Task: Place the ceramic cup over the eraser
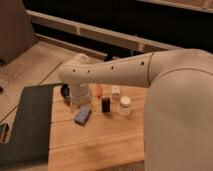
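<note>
The gripper [79,102] hangs, jaws apart and empty, near the bench's [100,145] left edge beside a dark bowl [65,90]. The ceramic cup [124,106] stands apart from the eraser [106,105], with bare wood open toward the near edge.

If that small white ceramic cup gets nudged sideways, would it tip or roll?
Probably it would slide: the small white ceramic cup looks squat and sits flat on the wooden table. Tipped over, its round wall might roll. The gripper hangs apart from it, by the dark round bowl.
</note>
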You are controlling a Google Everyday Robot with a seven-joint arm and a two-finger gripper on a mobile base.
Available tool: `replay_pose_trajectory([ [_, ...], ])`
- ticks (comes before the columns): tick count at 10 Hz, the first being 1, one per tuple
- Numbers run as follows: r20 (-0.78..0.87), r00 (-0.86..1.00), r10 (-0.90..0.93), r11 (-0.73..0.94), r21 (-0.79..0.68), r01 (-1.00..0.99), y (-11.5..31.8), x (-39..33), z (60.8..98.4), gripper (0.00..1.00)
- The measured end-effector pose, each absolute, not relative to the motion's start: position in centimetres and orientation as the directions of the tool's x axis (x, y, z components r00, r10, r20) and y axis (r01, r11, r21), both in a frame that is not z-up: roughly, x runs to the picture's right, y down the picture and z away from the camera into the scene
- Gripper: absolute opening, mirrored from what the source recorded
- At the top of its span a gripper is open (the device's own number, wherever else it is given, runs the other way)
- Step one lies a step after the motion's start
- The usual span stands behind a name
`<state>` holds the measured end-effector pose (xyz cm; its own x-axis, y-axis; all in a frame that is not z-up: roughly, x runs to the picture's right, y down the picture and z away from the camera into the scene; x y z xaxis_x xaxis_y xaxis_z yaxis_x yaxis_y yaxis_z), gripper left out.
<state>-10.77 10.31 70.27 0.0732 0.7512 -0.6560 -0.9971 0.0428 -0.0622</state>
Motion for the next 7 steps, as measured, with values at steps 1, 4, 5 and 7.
replay_pose_trajectory([
  [1,-0.656,0.073,0.751,0.043,-0.062,-0.997,10.3,-10.78,70.27,0.65],
  [4,-0.656,0.073,0.751,0.043,-0.062,-0.997,10.31,-10.77,70.27,0.65],
  [5,-0.656,0.073,0.751,0.043,-0.062,-0.997,10.31,-10.77,70.27,0.65],
  [7,-0.653,0.075,0.754,0.05,-0.057,-0.997,10.21,-10.73,70.24,0.65],
])
